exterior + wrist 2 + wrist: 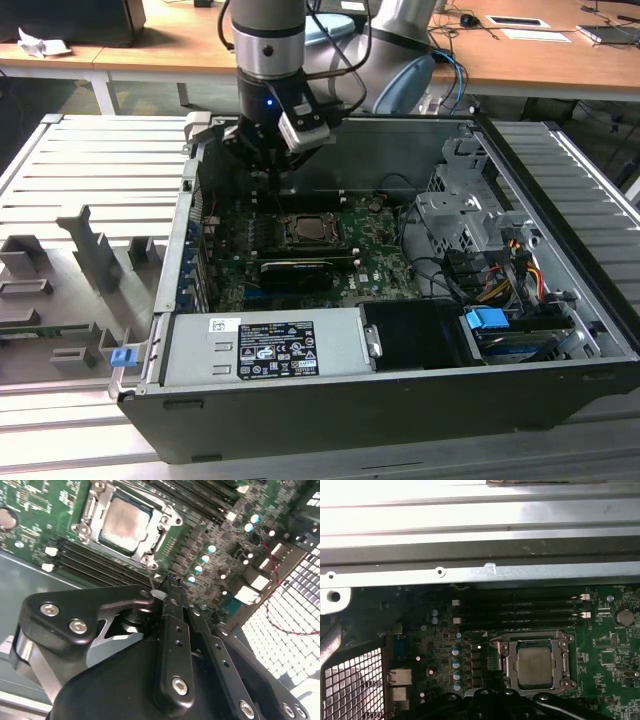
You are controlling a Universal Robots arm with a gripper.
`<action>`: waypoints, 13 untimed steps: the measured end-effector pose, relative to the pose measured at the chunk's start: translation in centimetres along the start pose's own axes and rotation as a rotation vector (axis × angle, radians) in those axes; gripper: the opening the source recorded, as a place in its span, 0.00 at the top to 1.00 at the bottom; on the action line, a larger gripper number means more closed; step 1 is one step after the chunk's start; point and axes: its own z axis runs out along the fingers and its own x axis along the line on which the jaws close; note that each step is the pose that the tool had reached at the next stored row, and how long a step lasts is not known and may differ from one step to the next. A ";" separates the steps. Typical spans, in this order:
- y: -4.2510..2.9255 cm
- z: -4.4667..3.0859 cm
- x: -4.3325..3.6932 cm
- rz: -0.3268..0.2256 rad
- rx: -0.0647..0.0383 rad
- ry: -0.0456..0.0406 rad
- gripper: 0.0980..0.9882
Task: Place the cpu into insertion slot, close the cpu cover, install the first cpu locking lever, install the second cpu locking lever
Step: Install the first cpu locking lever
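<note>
The cpu (535,666) sits in the slot (564,640), with the cover (507,664) lying flat around it. The gripper (169,586) hovers just beside the slot over the board (610,650), its fingers drawn together on nothing. A printed label (275,350) marks the grey box (340,340).

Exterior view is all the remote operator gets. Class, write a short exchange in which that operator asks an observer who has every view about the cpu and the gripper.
Operator: Is the cpu covered yet?
Observer: In the first wrist view the cpu cover lies flat around it, and the pale metal top shows through the cover's square window.
Operator: Where is the gripper relative to it?
Observer: In the second wrist view the gripper's tip is off the cpu, close beside one corner of the cover. I cannot tell whether it touches.
</note>
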 end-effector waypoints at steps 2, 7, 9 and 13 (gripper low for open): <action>-0.02 0.17 0.33 -0.002 0.000 0.0001 0.99; -0.06 0.68 1.19 -0.008 0.000 0.0003 0.99; 0.00 0.93 1.43 -0.010 0.000 0.0004 0.99; 0.49 1.25 1.62 -0.013 0.000 0.0011 0.99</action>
